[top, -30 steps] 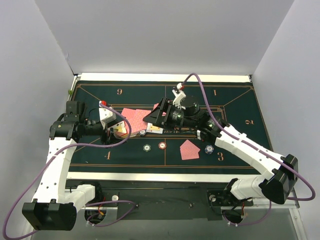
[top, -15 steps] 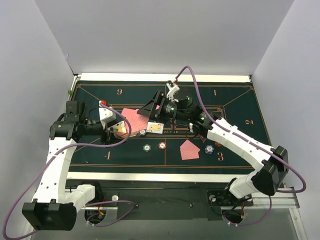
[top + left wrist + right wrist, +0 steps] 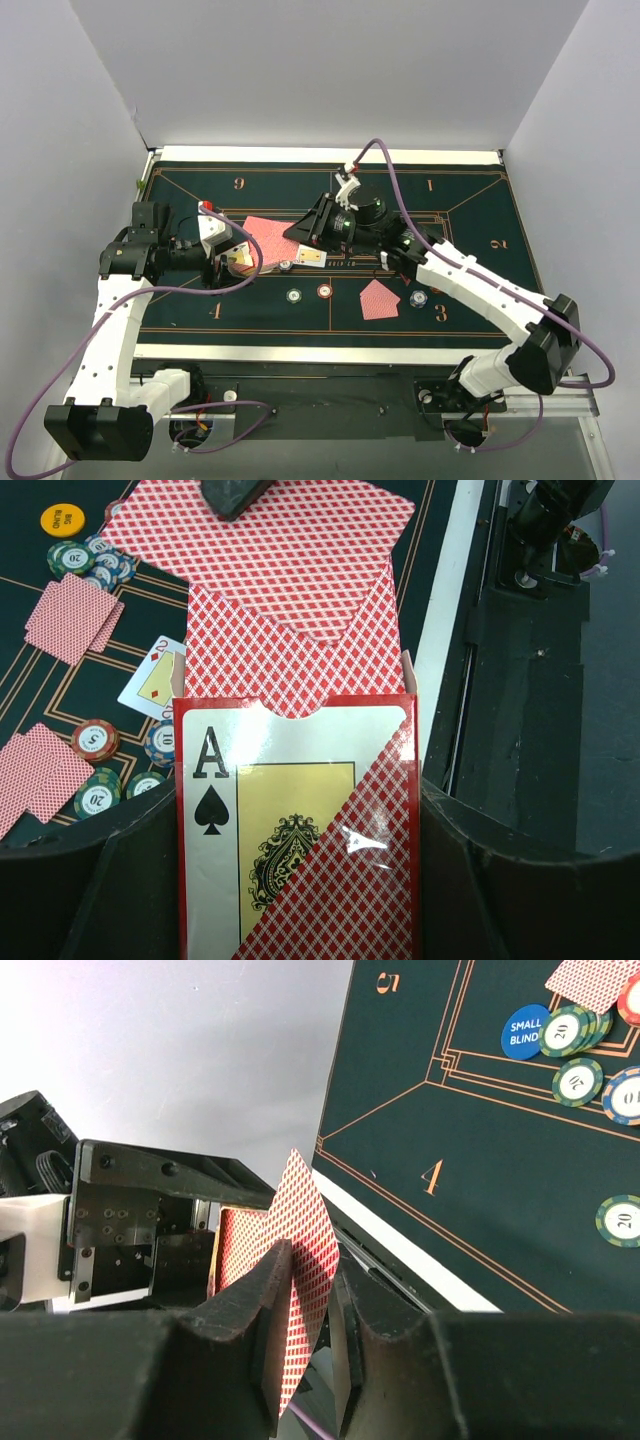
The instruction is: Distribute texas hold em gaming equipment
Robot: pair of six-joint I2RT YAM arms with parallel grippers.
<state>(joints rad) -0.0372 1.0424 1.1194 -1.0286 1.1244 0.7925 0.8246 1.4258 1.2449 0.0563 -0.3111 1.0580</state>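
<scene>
Bottom centre of the left wrist view, the left gripper [image 3: 298, 890] clamps a red card box [image 3: 290, 810] showing an ace of spades. Above, the right gripper [image 3: 305, 1280] pinches a red diamond-backed playing card [image 3: 303, 1205] at its mouth. Round striped-edge chips [image 3: 95, 740] lie left on the dark green felt mat [image 3: 20, 555].

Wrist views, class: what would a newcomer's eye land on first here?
The ace-of-spades card box fills the left wrist view, clamped in the left gripper. The right gripper pinches a red-backed card near the box's mouth, with striped chips and a blue small-blind button on the green felt.
</scene>
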